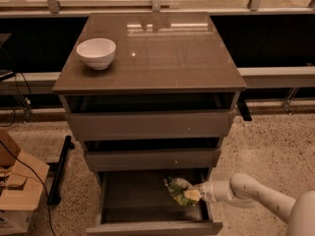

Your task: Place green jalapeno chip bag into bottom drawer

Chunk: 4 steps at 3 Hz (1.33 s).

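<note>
The green jalapeno chip bag [178,190] hangs inside the open bottom drawer [147,227], near its right side, just above the drawer floor. My gripper [193,194] reaches in from the right over the drawer's side wall and is shut on the bag's right end. The white arm [256,195] stretches off to the lower right. The bottom drawer is pulled far out; its flat floor shows to the left of the bag.
A white bowl [96,52] stands at the front left of the cabinet top [162,58]. The two upper drawers [147,124] are slightly open. A cardboard box [17,191] and cables lie on the floor at the left.
</note>
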Motion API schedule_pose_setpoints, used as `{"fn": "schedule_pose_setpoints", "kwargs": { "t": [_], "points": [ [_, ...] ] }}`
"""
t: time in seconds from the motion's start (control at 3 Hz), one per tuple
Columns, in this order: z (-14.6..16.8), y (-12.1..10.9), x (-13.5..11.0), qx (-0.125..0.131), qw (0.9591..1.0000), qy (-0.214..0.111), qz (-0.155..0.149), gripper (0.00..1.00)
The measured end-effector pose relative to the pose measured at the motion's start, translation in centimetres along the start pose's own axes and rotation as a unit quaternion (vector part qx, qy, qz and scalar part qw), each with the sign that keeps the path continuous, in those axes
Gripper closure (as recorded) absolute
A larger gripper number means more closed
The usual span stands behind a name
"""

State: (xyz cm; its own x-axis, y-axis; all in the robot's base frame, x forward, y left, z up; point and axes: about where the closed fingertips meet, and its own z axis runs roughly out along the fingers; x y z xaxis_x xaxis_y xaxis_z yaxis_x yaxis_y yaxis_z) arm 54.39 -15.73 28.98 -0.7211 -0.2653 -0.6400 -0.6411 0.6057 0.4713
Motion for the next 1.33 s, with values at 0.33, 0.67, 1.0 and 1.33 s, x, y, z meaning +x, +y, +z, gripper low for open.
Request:
{"fn": "schedule_pose_setpoints", "kwargs": {
  "t": [0.33, 0.67, 1.0, 1.33],
  "points": [
    [2.2, -2.3, 3.9, 0.015, 0.9985, 0.036, 0.038, 0.82],
    [4.4, -3.2, 7.2, 0.027, 0.9934, 0.075, 0.083, 0.57],
    [4.5, -3.0, 7.2, 0.025, 0.9934, 0.075, 0.083, 0.36],
    [4.7, -2.9, 7.2, 0.023, 0.9934, 0.075, 0.083, 0.12]
  ]
}}
